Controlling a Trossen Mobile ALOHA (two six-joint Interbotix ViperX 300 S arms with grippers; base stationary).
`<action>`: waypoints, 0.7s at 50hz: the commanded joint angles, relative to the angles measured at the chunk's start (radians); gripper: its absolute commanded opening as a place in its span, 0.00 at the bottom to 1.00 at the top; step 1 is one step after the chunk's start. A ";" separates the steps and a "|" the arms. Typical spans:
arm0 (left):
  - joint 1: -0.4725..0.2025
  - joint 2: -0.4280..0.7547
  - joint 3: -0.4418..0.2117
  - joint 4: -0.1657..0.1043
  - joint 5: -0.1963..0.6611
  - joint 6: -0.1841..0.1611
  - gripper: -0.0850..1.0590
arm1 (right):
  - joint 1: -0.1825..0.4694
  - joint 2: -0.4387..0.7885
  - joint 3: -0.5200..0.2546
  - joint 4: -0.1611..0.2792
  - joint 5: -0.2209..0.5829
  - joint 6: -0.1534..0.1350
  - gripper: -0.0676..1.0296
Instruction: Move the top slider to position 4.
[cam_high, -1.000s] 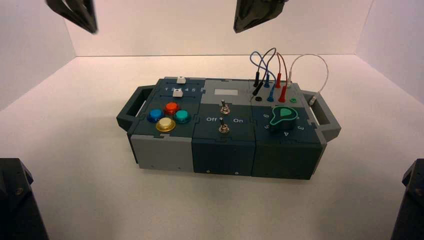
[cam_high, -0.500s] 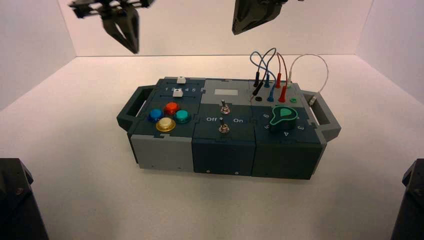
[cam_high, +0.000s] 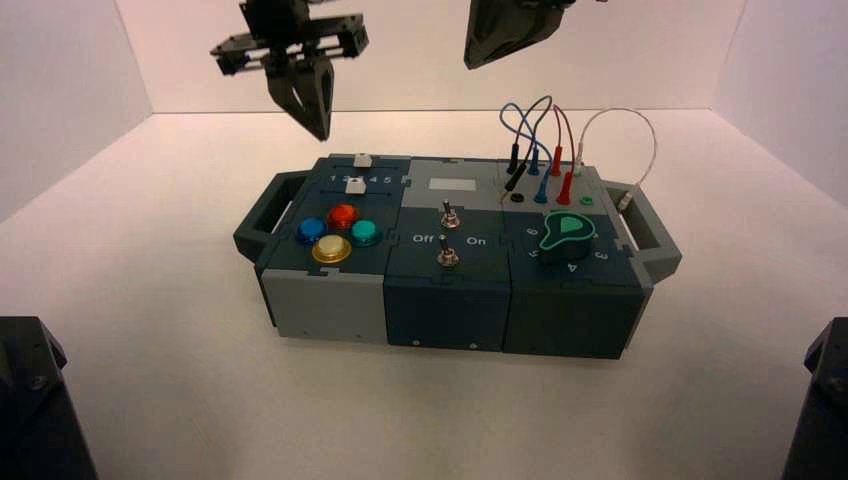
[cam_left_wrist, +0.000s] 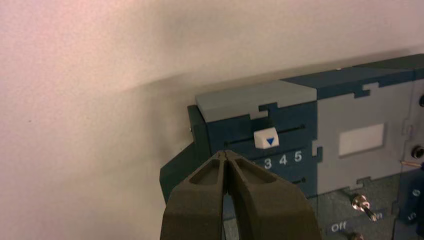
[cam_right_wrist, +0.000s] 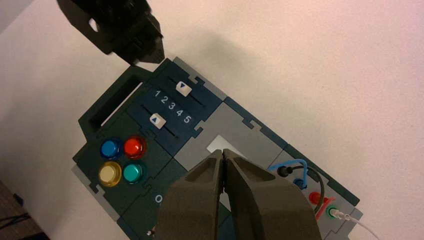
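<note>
The top slider (cam_left_wrist: 265, 139) is a small white knob with a blue triangle on the rear track at the box's left end. In the left wrist view its triangle points at about the 3. It also shows in the high view (cam_high: 363, 160) and the right wrist view (cam_right_wrist: 183, 87). The digit 4 (cam_left_wrist: 283, 160) stands in the printed row between the two tracks, also in the right wrist view (cam_right_wrist: 179, 113). My left gripper (cam_high: 318, 130) is shut and empty. It hangs in the air above and behind the box's left rear corner, apart from the slider; its own view (cam_left_wrist: 226, 155) shows it too. My right gripper (cam_right_wrist: 223, 152) is shut and empty, high over the box's middle.
The twin white slider (cam_high: 354, 186) sits on the nearer track. Four coloured pushbuttons (cam_high: 343, 215), two toggle switches (cam_high: 450, 217), a green dial (cam_high: 566, 235) and plugged wires (cam_high: 540, 150) fill the teal box (cam_high: 450, 300). It has a handle (cam_high: 262, 215) at each end.
My left gripper has swung in from the upper left, rightward and down, to above the box's left rear. The right gripper and both sliders have not moved.
</note>
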 joint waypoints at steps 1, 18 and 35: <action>-0.012 -0.003 -0.023 -0.003 -0.015 -0.005 0.05 | 0.002 -0.015 -0.029 0.003 -0.011 -0.002 0.04; -0.044 0.048 -0.043 -0.005 -0.041 -0.005 0.05 | -0.003 -0.015 -0.029 0.002 -0.014 -0.002 0.04; -0.071 0.063 -0.052 -0.011 -0.043 -0.005 0.05 | -0.011 -0.015 -0.031 0.003 -0.017 -0.003 0.04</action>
